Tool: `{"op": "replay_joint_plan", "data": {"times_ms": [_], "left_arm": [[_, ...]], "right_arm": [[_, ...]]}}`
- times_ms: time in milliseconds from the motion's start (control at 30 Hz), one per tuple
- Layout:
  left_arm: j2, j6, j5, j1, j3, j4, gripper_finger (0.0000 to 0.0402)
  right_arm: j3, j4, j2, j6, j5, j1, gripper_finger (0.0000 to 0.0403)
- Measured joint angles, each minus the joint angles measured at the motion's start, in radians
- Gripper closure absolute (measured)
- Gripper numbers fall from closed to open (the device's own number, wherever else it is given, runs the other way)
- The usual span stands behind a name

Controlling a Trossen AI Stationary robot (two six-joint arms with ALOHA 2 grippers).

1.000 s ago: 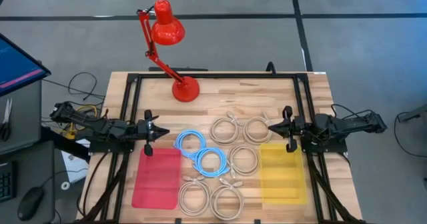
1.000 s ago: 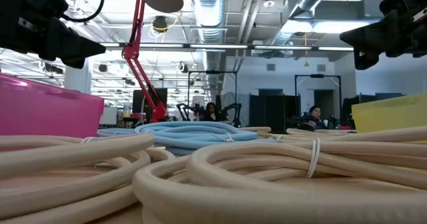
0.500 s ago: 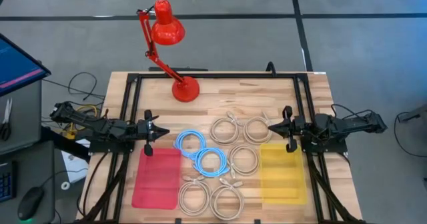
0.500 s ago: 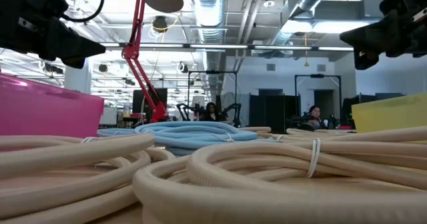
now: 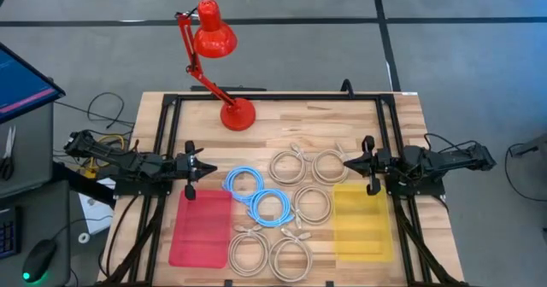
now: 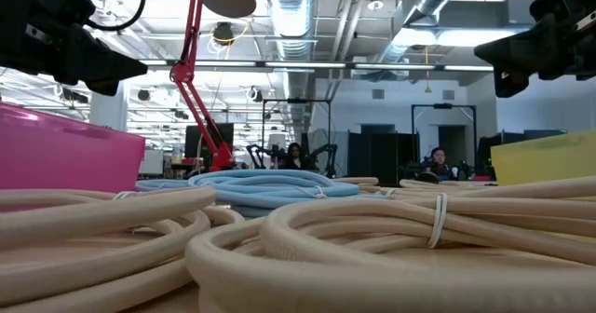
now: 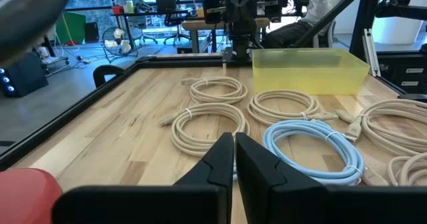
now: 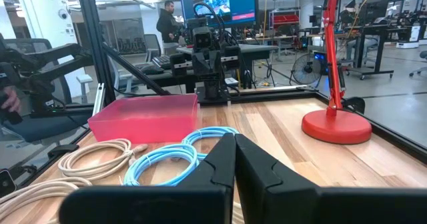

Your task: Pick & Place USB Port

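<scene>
From above I see my clenched, empty left gripper [image 5: 202,167] just beside the blue USB cable coils [image 5: 259,196], nearer than my clenched right gripper [image 5: 348,161]; my left wrist camera shows those coils [image 7: 313,146] lying flat just ahead.

Beige coiled cables [image 6: 307,234] in front, blue cable [image 6: 265,184] behind, pink bin [image 6: 65,153], yellow bin [image 6: 545,158], red lamp [image 6: 200,52]

Two dark arms, black pointed tool [image 5: 208,165] fingers [image 7: 223,159].
</scene>
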Motion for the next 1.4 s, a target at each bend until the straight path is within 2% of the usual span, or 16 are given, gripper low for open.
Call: {"op": "replay_joint_plan", "data": {"times_ms": [567, 667, 867, 1200, 1400], "left_arm": [[0.0, -0.006, 0.0, 0.0, 0.0, 0.007, 0.0385], [0.0, -0.122, -0.015, 0.0, 0.0, 0.014, 0.0385], [0.0, -0.415, -0.126, 0.0, 0.0, 0.03, 0.0385], [0.0, -0.715, -0.128, 0.0, 0.0, 0.066, 0.0385], [0.0, -0.744, -0.128, 0.0, 0.0, 0.091, 0.0385]], "right_arm": [[0.0, 0.0, 0.0, 0.036, 0.0, 0.002, 0.0403], [0.0, 0.005, 0.0, 0.195, 0.002, 0.003, 0.0403], [0.0, 0.009, 0.0, 0.506, 0.004, -0.006, 0.0403], [0.0, 0.012, 0.0, 0.539, 0.004, -0.006, 0.0403], [0.0, 0.015, 0.0, 0.618, 0.003, -0.006, 0.0403]]}}
